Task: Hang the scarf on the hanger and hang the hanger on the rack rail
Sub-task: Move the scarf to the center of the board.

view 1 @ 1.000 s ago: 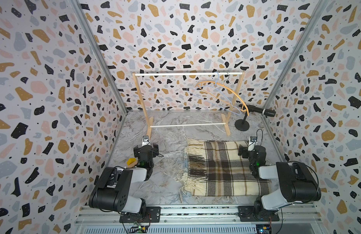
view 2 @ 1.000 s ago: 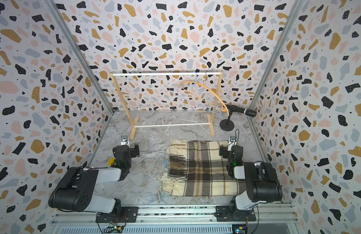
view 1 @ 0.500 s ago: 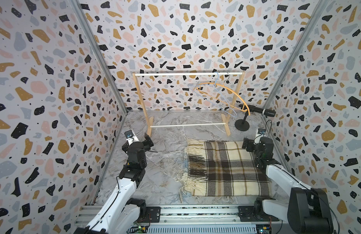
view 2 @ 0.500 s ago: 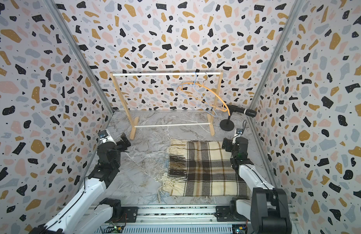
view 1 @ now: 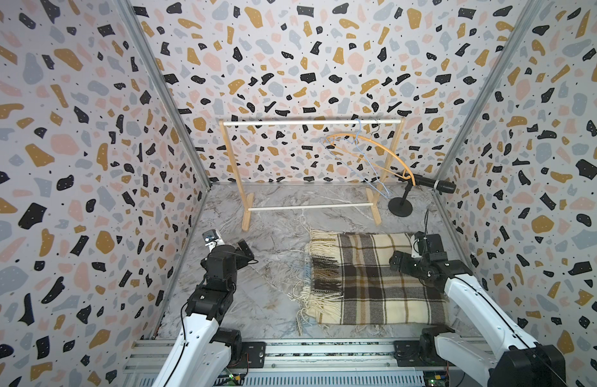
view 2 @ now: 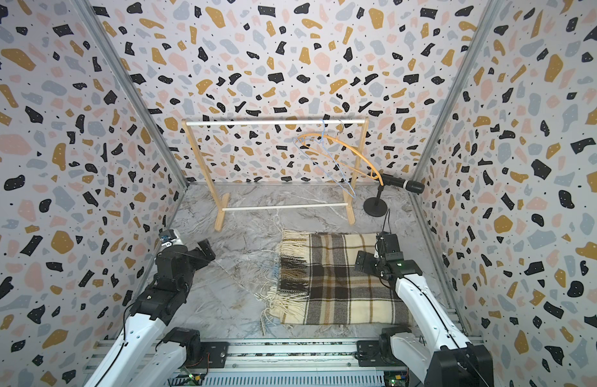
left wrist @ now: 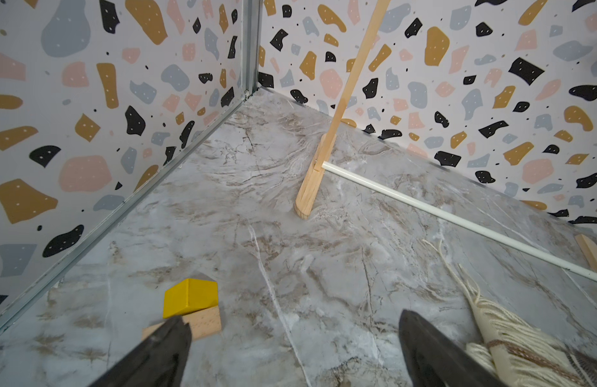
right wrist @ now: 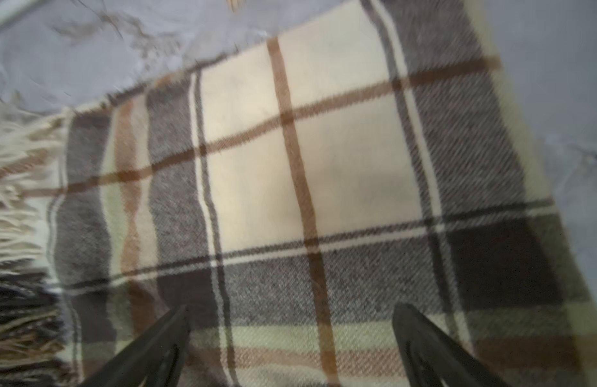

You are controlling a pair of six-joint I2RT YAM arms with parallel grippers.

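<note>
**A:** Starting closest in, which arm is sitting nearer the scarf?

**B:** The right one. The right end effector [right wrist: 292, 308] is hovering over the scarf [view 1: 374, 281], above its far right part. Its jaws are standing wide apart with nothing between them. The tips are not touching the cloth.

**A:** And the left?

**B:** The left end effector [left wrist: 294, 317] is also gaping and carrying nothing. It is hanging over bare bench [view 1: 273, 254], well apart from the scarf's body. A yellow block [left wrist: 189, 298] is sitting by one fingertip, and only the fringe is showing at the edge of the left wrist view.

**A:** How is the scarf lying?

**B:** It is lying flat on the bench, folded in layers. Its length is running side to side, with the fringed ends pointing toward the left arm and the closed edge lying under the right arm. So the right arm is looking down on it at an angle, while the left would be reaching sideways to the fringe.

**A:** And further back?

**B:** The rack [view 1: 310, 123] is standing against the far wall, beyond the scarf. An orange hanger [view 1: 367, 144] and a blue wire hanger [view 1: 354, 164] are dangling from the right end of its top rail. That puts them almost straight ahead of the right arm.

**A:** So what is the coming move turning on?

**B:** I'm judging that it's a downward pinch by the right arm, followed by a lift away toward the hangers.
</note>
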